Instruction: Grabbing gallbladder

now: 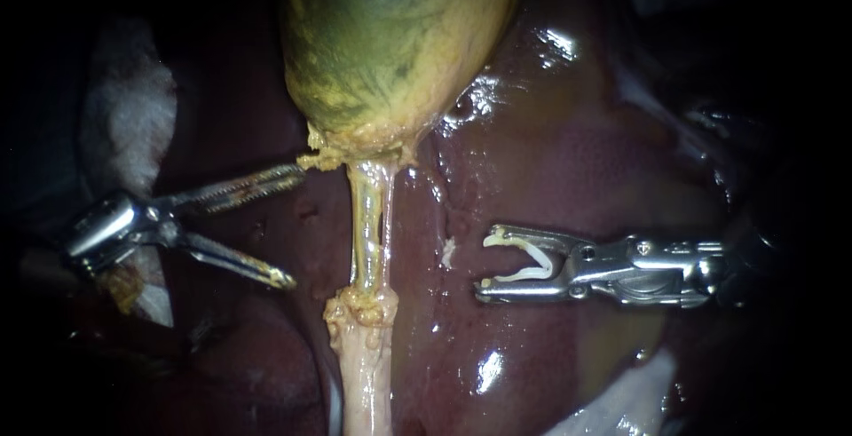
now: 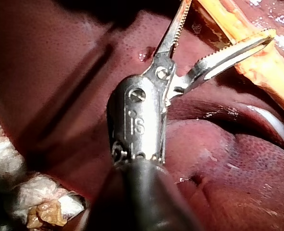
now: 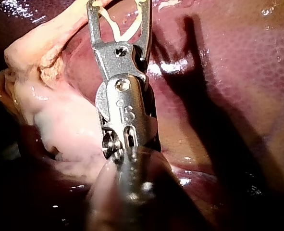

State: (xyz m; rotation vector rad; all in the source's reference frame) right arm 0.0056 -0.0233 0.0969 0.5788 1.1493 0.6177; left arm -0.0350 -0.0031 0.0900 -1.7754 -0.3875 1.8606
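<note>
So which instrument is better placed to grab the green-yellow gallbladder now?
Left. The left instrument has open jaws beside the neck of the green-yellow gallbladder; the right instrument, farther off over the dark red liver, holds a white clip between its jaws.

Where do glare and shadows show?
Endoscope view: glare glints on the gallbladder and liver, edges dark. Right wrist view: the right instrument, holding a clip, throws a forked shadow. Left wrist view: a shadow streak crosses the liver beside the left instrument.
</note>
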